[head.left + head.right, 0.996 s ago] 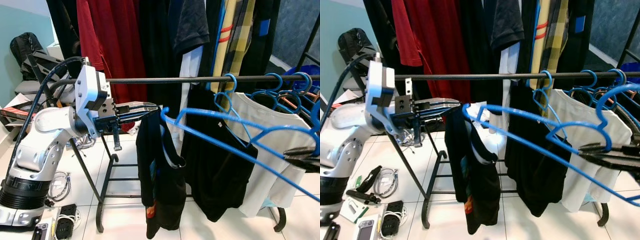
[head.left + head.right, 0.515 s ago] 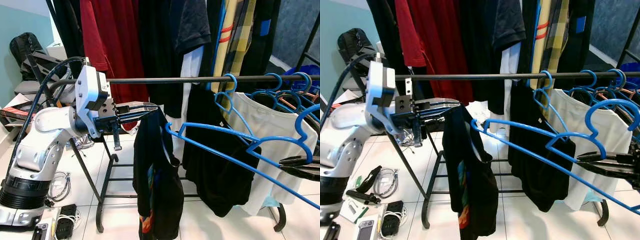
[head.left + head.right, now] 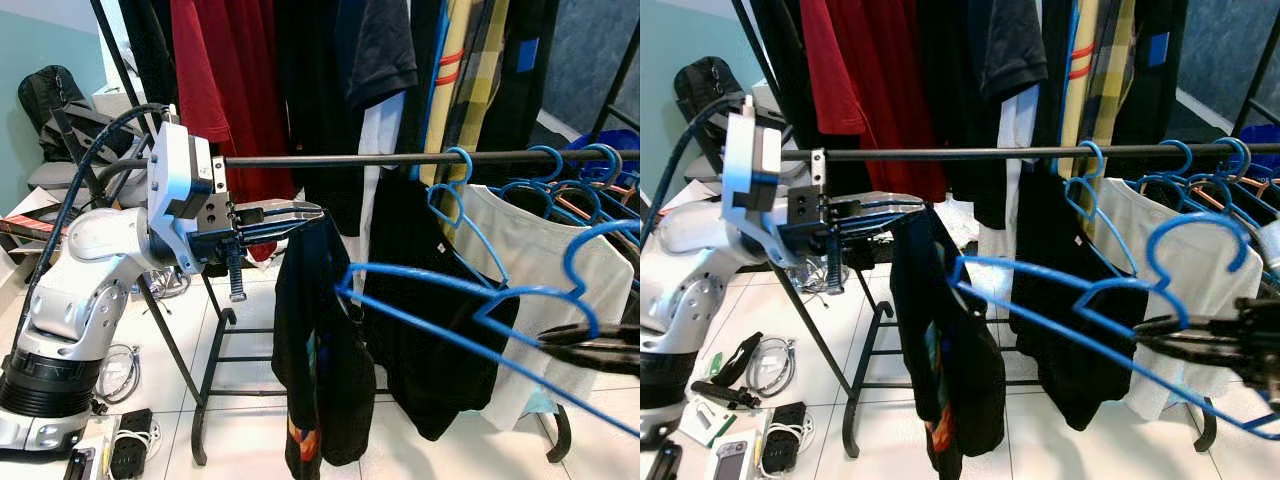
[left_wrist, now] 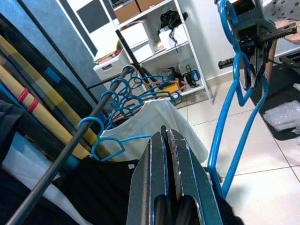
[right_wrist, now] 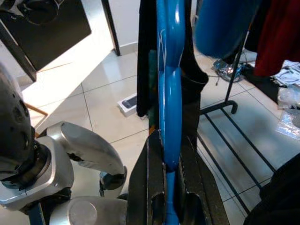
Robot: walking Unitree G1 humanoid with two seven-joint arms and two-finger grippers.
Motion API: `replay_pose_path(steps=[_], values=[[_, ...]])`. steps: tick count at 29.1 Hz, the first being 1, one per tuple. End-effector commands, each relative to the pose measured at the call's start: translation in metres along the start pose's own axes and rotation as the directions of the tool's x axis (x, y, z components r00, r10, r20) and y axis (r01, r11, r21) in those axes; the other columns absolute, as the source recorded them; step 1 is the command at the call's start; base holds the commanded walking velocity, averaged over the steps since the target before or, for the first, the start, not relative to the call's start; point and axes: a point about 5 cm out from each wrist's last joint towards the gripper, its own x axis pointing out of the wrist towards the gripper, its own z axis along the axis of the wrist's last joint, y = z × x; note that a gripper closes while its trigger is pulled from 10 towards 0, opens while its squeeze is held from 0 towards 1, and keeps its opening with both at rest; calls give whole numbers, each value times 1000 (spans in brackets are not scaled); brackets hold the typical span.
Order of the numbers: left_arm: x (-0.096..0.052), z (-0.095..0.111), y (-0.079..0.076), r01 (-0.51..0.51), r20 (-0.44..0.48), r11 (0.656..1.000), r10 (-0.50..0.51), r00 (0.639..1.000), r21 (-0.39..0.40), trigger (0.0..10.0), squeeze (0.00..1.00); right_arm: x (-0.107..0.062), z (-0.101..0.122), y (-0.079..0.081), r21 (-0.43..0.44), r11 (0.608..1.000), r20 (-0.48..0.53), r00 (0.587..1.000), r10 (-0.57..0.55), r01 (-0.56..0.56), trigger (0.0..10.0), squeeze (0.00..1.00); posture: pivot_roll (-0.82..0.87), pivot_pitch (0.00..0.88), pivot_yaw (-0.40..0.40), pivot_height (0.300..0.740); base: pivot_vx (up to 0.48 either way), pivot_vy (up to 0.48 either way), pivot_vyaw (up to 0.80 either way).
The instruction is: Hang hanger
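A black rail [image 3: 400, 158] is crossed by blue hangers [image 3: 560, 170] at upper right; cables [image 3: 120, 365] are seen on the tiled floor [image 3: 250, 440] at lower left.

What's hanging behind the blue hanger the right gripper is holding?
Behind the blue hanger, a black shirt and a white shirt hang from the black rail. The right gripper covers part of the white shirt.

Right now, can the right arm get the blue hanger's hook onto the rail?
Probably yes. The right gripper holds the blue hanger below the rail, and the bare stretch left of the hung clothes looks free.
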Motion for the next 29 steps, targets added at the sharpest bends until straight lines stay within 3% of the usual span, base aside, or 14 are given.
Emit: replay_pose_path(steps=[1,8,16,20,29], values=[[1,1,-1,20,-5,1000,-20,1000,19,10000,0,8,2,4,-17,998,11,998,58,-58,10000,0,-137,0,67,740,0,0,0],[1,0,-1,30,-14,999,-30,999,24,10000,0,12,2,3,-18,998,18,998,68,-67,10000,0,-138,0,65,740,0,0,0],[12,12,-17,106,76,994,-104,992,-27,10000,0,22,3,-7,-37,999,76,997,-4,7,10000,0,-136,0,66,740,0,0,0],[14,14,-25,159,103,986,-152,983,-57,10000,0,31,3,-7,-39,999,100,995,15,-11,10000,0,-133,0,68,740,0,0,0],[24,7,-24,145,90,989,-140,986,-42,10000,0,60,0,0,-25,992,118,985,128,-126,10000,0,-132,0,72,740,0,0,0]])
